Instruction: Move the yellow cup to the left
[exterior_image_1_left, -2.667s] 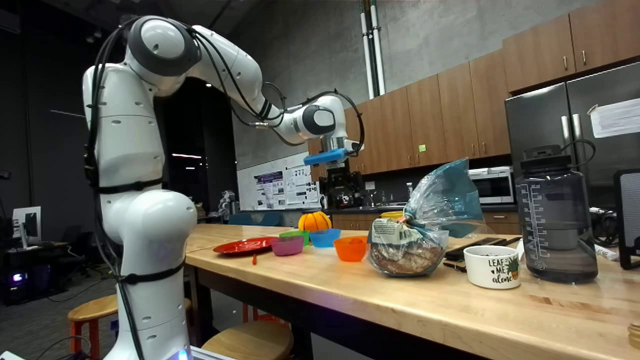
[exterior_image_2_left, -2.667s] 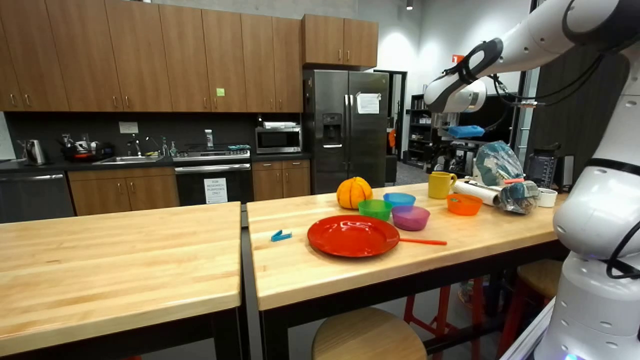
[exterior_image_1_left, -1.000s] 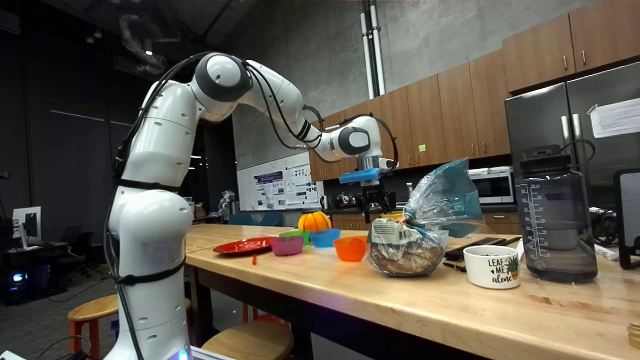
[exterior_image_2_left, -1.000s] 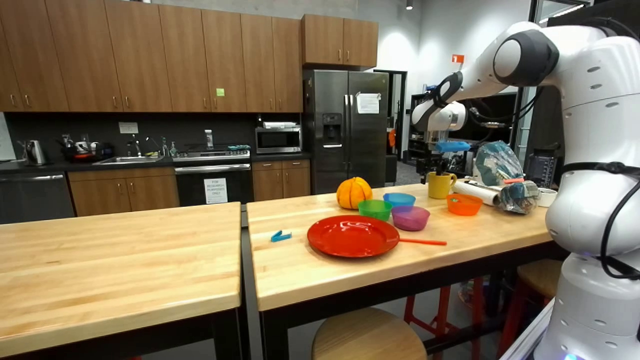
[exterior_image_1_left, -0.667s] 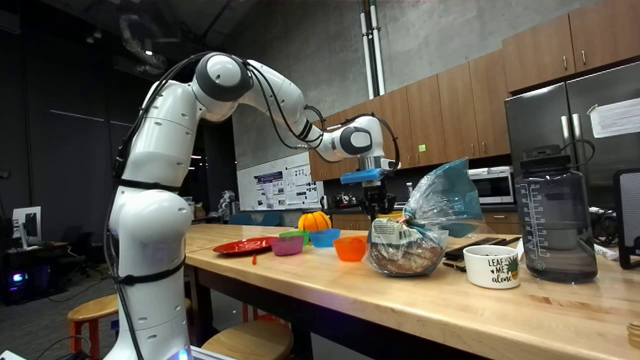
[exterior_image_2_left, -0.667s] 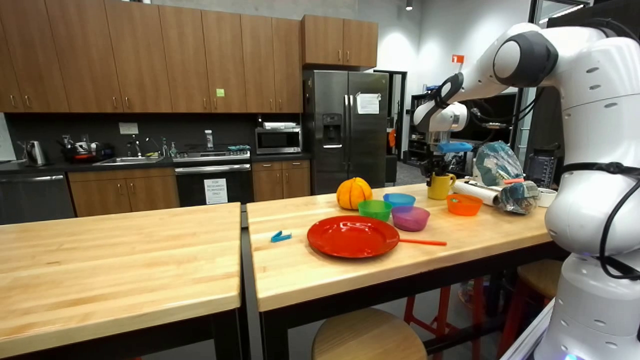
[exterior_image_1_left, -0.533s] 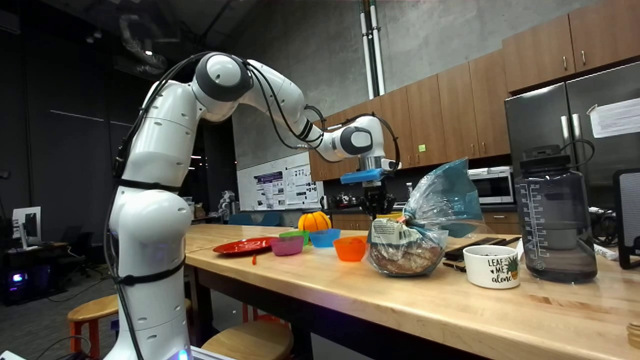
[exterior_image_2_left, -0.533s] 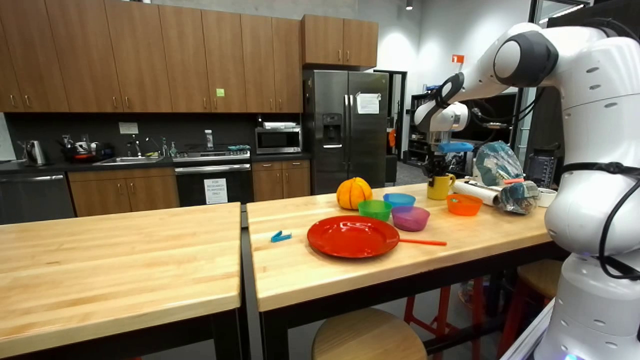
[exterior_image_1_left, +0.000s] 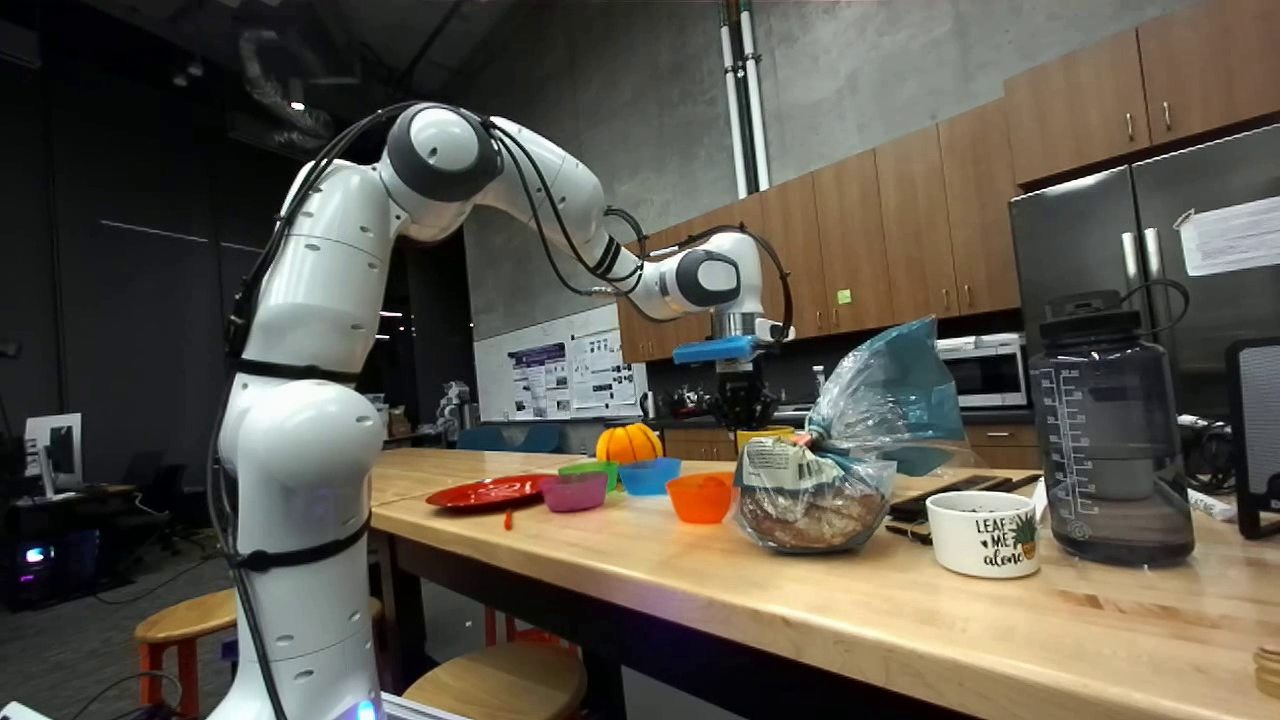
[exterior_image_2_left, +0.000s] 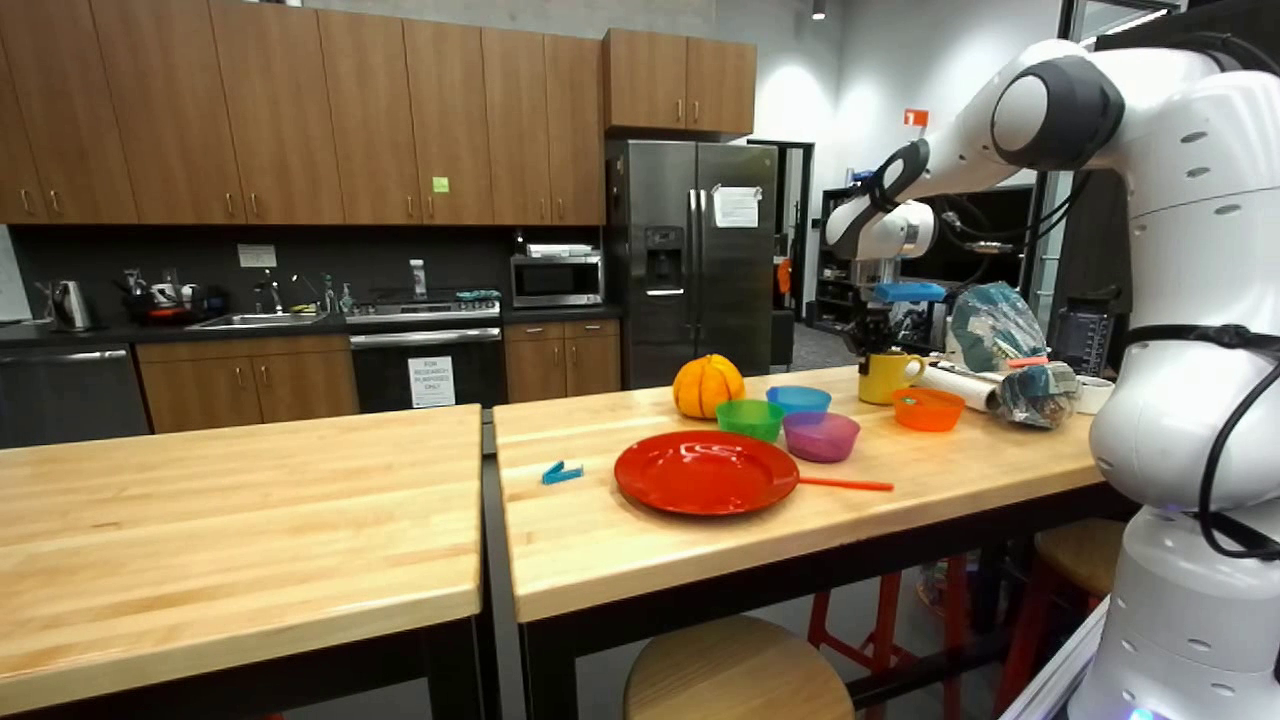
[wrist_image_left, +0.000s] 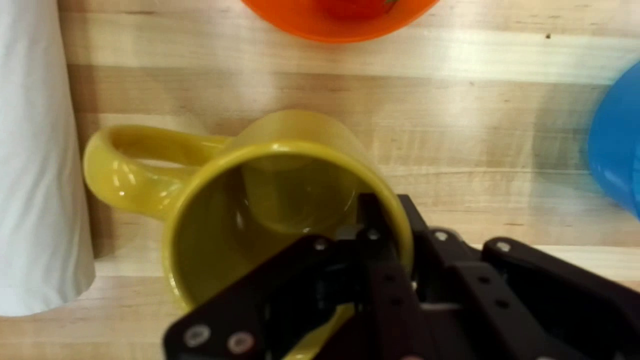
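Yellow and glossy, probably glazed ceramic: one-handled yellow mug (wrist_image_left: 280, 205), resting on or just above the tabletop (wrist_image_left: 480, 120), hard to tell which. In both exterior views, right of the blue bowl (exterior_image_2_left: 800, 402); in the wrist view, near the orange bowl (wrist_image_left: 340, 37), with the handle just beside the white roll (wrist_image_left: 37, 162). Partly hidden behind the bagged loaf (exterior_image_1_left: 815, 510) in an exterior view.

Held by narrowed jaws, apparently closed on the rim roughly opposite the handle: one inside the mouth, one outside, with the wall pinched between.

Likely to handle as stiff and fairly weighty, heavier than either bowl; no danger of squashing, but apt to chip or crack from a knock. Smooth-skinned, so prone to slip or twist in a small pinch. If lifted from one side, probably inclined to sag towards the handle. A sensible hold, all the same: a rounded rim, easy to straddle, with the handle free. For more security, a deeper bite down the wall. Next, presumably, a low, slow carry leftward, stopping short of the blue bowl, clear of the orange bowl.
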